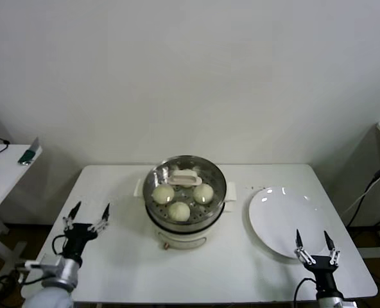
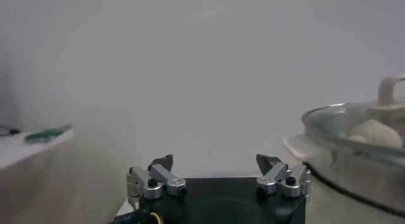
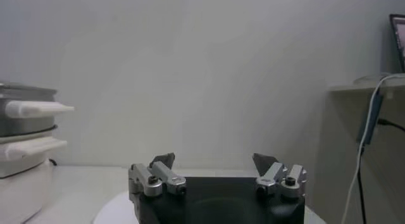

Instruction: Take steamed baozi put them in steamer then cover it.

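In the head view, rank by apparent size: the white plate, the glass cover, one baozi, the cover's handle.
1. Cover and plate: too alike to rank.
2. Baozi and handle: similar, unsure.

The baozi (image 1: 179, 210) are pale cream-white and plain, seen through the clear glass cover (image 1: 185, 183), which has a silver metal rim and a beige handle (image 1: 185, 179). The steamer (image 1: 185, 221) is shiny steel above a white base, and the plate (image 1: 286, 221) and table (image 1: 122, 256) are plain white. Both grippers, left (image 1: 86, 212) and right (image 1: 314, 244), have black bodies with black fingertips on silver linkages.
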